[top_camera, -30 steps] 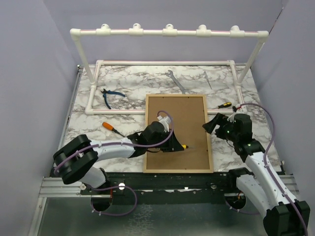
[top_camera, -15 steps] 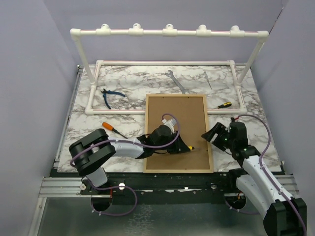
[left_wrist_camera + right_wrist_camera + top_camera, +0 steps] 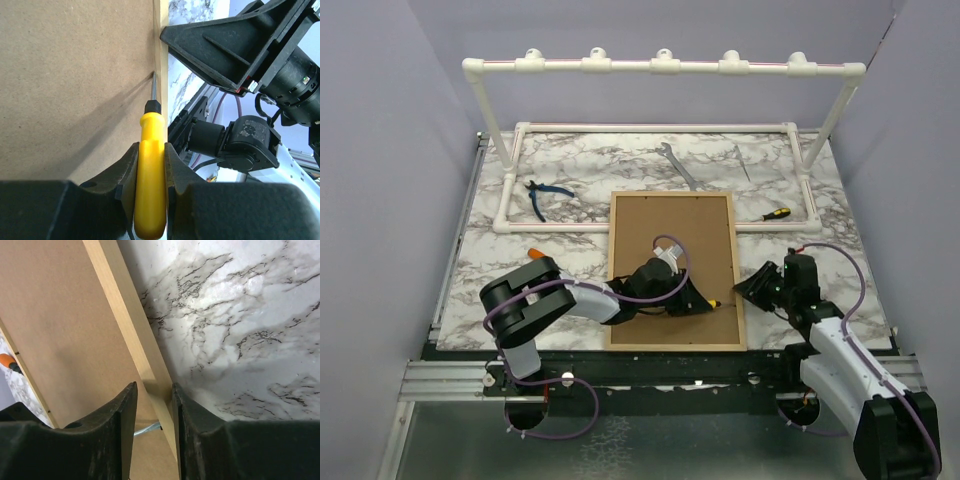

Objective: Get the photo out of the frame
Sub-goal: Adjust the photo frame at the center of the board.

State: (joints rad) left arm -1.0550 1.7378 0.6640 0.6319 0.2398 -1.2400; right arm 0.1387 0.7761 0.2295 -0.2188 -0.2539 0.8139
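Brown fibreboard back up, the frame (image 3: 670,230) lies beneath the left gripper (image 3: 703,300), with the right gripper (image 3: 749,288) at its right edge. Left wrist: jaws pinch a yellow screwdriver (image 3: 150,165), its tip at that edge. Right wrist: jaws straddle the wooden edge; whether they clamp it, I cannot tell.

Bright even light, soft shadows, mostly sharp.

The frame (image 3: 670,218) lies on the table (image 3: 582,160); pliers (image 3: 546,194) left.

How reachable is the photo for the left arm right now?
Probably not yet. The frame lies back up, no photo showing under its brown backing; the left hand grips a screwdriver, tip at the backing's right edge.
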